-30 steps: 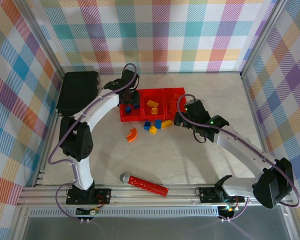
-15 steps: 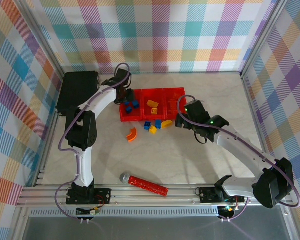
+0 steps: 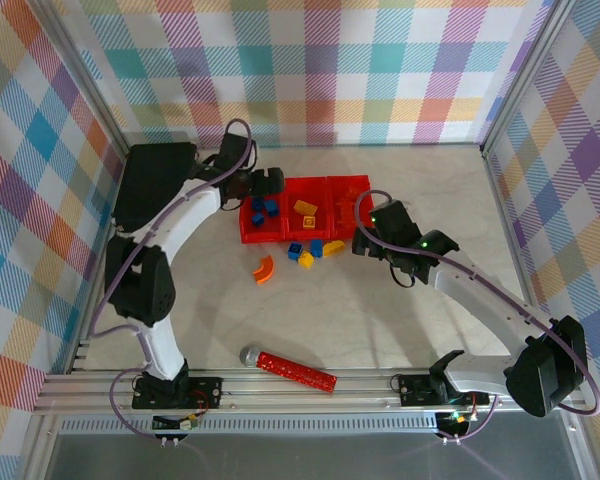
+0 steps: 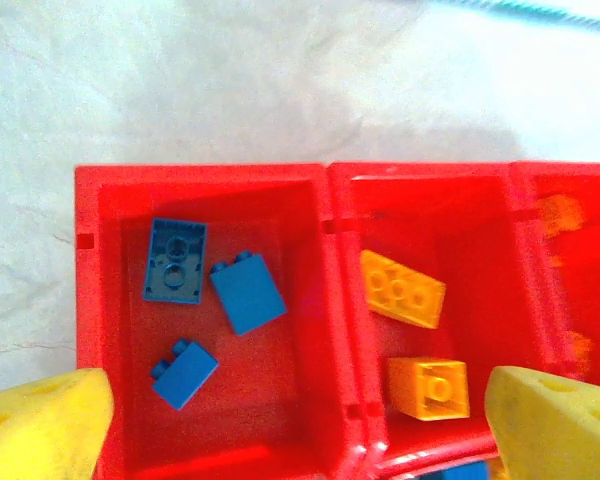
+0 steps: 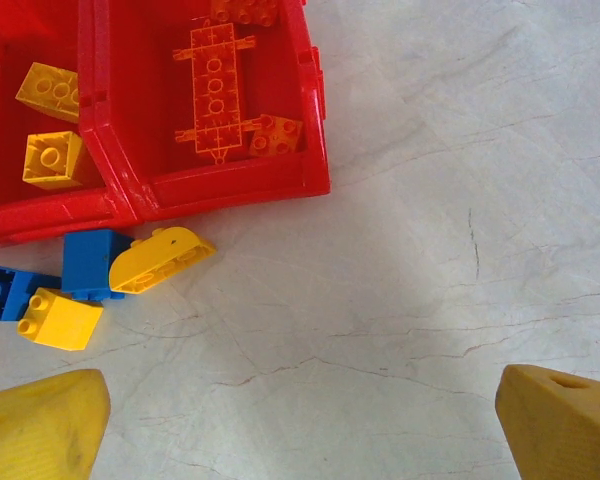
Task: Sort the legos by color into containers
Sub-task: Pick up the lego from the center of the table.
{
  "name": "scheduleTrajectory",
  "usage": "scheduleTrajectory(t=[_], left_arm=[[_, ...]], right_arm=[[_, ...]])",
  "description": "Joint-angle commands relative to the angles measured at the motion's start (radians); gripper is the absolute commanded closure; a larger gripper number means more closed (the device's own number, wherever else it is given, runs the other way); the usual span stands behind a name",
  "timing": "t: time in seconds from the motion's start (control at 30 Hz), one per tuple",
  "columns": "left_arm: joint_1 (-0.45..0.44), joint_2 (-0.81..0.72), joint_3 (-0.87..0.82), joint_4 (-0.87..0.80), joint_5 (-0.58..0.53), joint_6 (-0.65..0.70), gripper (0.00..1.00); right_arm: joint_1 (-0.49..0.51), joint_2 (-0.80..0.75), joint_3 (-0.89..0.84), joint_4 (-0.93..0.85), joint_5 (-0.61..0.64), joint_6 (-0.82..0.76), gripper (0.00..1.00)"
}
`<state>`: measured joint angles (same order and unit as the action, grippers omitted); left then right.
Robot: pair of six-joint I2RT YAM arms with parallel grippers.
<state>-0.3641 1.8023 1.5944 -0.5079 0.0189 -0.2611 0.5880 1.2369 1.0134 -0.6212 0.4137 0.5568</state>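
The three joined red containers (image 3: 325,186) stand at the back centre. In the left wrist view the left bin (image 4: 100,300) holds three blue legos (image 4: 247,292), and the middle bin holds two yellow ones (image 4: 401,290). My left gripper (image 4: 295,420) hangs open above these bins with nothing in it; from above it (image 3: 272,183) is at the left bin's far edge. The right bin holds an orange plate (image 5: 218,95). Loose blue (image 5: 95,263) and yellow legos (image 5: 160,260) lie just in front of the bins. A curved orange lego (image 3: 265,270) lies apart. My right gripper (image 5: 300,400) is open over bare table.
A black case (image 3: 155,180) sits at the back left, close to the left arm. A long red studded bar with a grey ball end (image 3: 295,370) lies near the front rail. Plaid walls close off three sides.
My left gripper has opened over the left bin, and a blue lego now lies in that bin. The right arm has not moved.
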Motion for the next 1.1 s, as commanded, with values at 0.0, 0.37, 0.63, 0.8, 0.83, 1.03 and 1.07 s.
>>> scheduleTrajectory(t=[0.0,0.37,0.63,0.8,0.83,1.03,1.07], left_arm=[[-0.021,-0.097,-0.082,-0.051,-0.027,0.033,0.0],[-0.139,-0.3,-0.396,-0.141,-0.168,-0.051,0.0],[-0.223,-0.336,-0.497,-0.181,-0.187,-0.031,0.12],[-0.223,-0.259,-0.517,-0.161,-0.193,0.008,0.19],[-0.221,-0.235,-0.518,-0.151,-0.202,0.014,0.21],[-0.181,-0.125,-0.524,-0.046,-0.156,0.054,0.33],[-0.178,-0.112,-0.52,-0.038,-0.154,0.062,0.34]], right_arm=[[-0.008,-0.002,0.029,0.022,0.035,-0.042,0.01],[-0.022,0.031,0.056,0.044,0.067,-0.096,0.01],[-0.022,0.033,0.044,0.049,0.027,-0.056,0.01],[-0.024,0.03,0.029,0.05,-0.009,-0.024,0.01],[-0.022,0.027,0.026,0.048,-0.01,-0.018,0.01],[-0.022,0.01,0.023,0.029,-0.002,-0.017,0.01],[-0.022,0.005,0.025,0.023,0.002,-0.021,0.01]])
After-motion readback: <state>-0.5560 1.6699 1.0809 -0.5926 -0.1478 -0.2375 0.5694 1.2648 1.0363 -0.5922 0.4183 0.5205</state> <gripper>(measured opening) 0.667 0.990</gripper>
